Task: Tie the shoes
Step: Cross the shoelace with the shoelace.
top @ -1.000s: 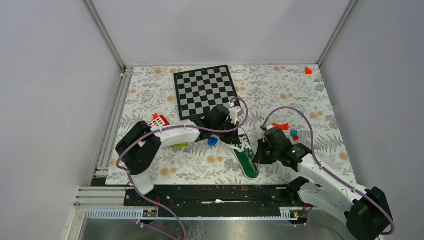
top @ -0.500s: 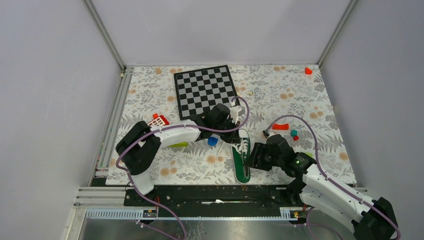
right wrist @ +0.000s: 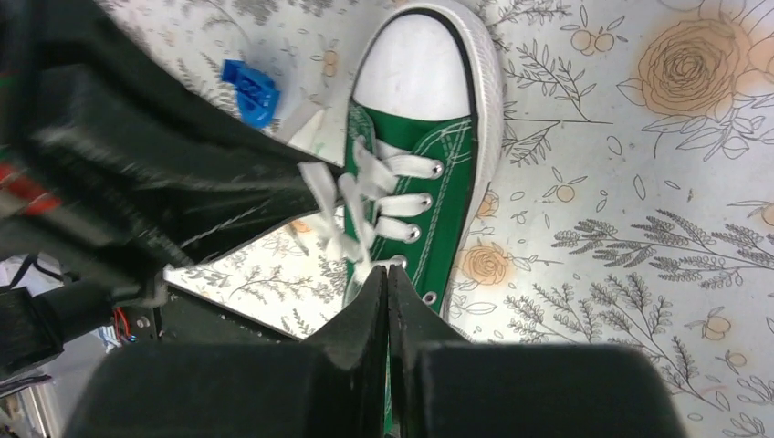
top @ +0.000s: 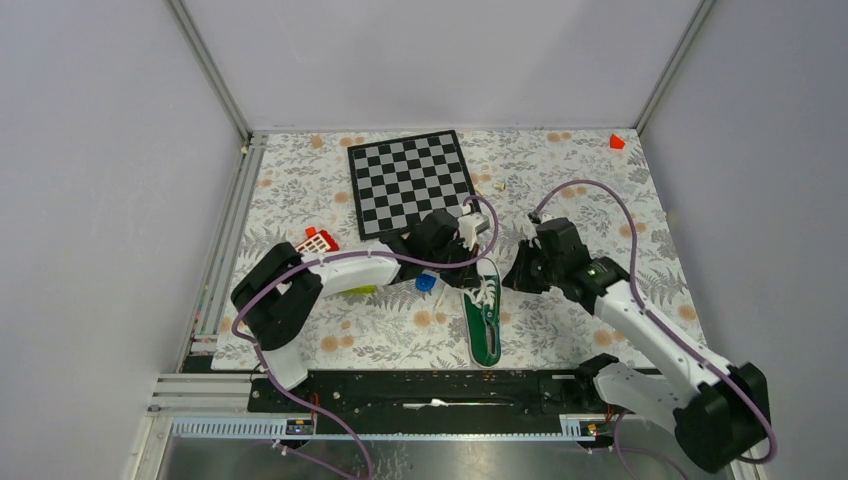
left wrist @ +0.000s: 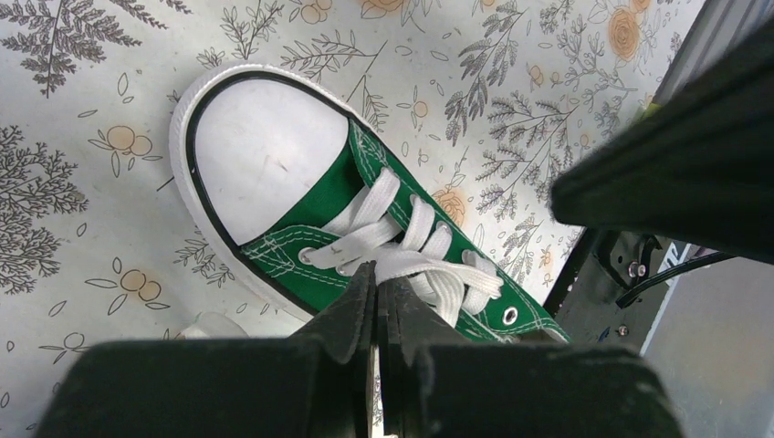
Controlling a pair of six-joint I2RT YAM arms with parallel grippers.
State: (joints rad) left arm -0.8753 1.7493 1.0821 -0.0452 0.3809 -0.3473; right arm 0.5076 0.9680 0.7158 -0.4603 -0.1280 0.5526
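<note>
Sneaker [top: 485, 330] lay on floral mat [top: 620, 200]; left gripper [left wrist: 376, 270] pinched shut on its white laces [left wrist: 374, 205]. Right gripper [right wrist: 385, 275] was shut but empty, clear of the laces.

The sneaker [left wrist: 333, 196] is green canvas, a matt woven cloth with white stitching. Its toe cap [left wrist: 260, 137] is smooth white rubber (faintly scuffed), and the laces [left wrist: 406, 251] are flat white woven tape. The eyelets [right wrist: 439, 169] are shiny metal. The tabletop [left wrist: 82, 210] wears a smooth, matt floral print. The left pincer [left wrist: 377, 287] and right pincer [right wrist: 385, 278] look like matt black plastic, slightly grainy.
</note>
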